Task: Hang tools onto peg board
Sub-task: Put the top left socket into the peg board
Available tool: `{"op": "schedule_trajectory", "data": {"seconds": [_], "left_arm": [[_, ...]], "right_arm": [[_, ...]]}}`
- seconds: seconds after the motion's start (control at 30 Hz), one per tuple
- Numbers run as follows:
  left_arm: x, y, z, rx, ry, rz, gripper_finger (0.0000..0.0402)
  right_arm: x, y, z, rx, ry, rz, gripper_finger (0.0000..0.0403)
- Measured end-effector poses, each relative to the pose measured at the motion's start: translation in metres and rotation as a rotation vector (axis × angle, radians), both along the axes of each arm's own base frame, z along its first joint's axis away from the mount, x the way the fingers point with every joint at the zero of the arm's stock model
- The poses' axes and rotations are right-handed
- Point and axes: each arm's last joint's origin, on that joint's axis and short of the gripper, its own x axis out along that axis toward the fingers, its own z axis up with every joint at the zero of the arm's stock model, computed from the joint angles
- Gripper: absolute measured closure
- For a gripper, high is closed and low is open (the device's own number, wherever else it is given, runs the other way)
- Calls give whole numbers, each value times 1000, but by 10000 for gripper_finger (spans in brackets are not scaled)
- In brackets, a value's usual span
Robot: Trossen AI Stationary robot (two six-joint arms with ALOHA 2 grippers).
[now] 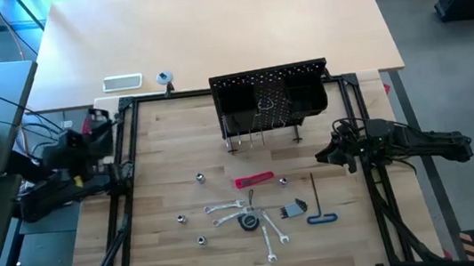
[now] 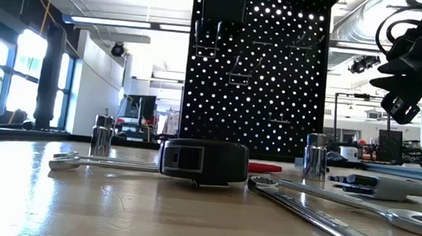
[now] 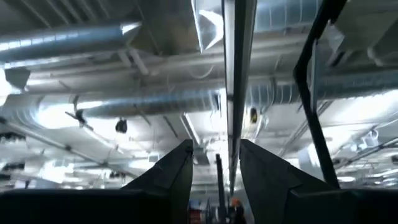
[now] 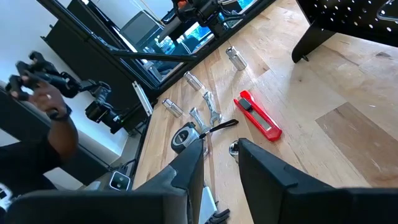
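Left arm moving at the table's left edge, outside the frame rail; left pincer [image 3: 214, 168] points up at the ceiling ducts, fingers apart, holding nothing.

Tools lie loose on the table [image 1: 157, 142], in front of the peg board, none hung yet by the look of it. Going left to right: 3 small silver sockets [image 1: 199, 178] scattered on the left side, a fourth just right of the red-handled tool; slim silver wrenches [image 1: 226, 209] fanned around a round black tape measure [image 1: 249, 222]; red-handled tool [image 1: 254, 180] lying roughly crosswise, between the board and the wrench cluster; black L-shaped key [image 1: 315, 197] with blue end, long axis running toward the board.

Peg board [image 1: 271, 98] stands upright at the far middle of the table, on short legs, face toward the tools.

Right pincer [image 1: 327, 154] hovers just right of the key and near the board's right leg, fingers apart, empty. Its wrist view looks down on the red-handled tool and the wrenches beyond.

Judgement: right arm is much nearer every tool. The L-shaped key lies just to its left and slightly nearer the front edge; the red tool is farther left. A grasp across the key's shaft looks the shortest move.
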Motion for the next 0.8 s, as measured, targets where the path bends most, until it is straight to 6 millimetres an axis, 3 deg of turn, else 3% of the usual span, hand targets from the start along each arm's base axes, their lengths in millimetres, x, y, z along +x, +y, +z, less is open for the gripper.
{"op": "schedule_trajectory", "data": {"seconds": [0.27, 0.43, 0.57, 0.8], "left_arm": [[19, 7, 60, -91, 451, 73, 280], [40, 17, 80, -222, 802, 135, 280], [57, 23, 74, -324, 1092, 152, 280], [76, 28, 40, -468, 1477, 160, 280]], "right_arm": [[0, 0, 0, 0, 0, 0, 308], [0, 0, 0, 0, 0, 0, 308], [0, 0, 0, 0, 0, 0, 308], [0, 0, 0, 0, 0, 0, 308]]}}
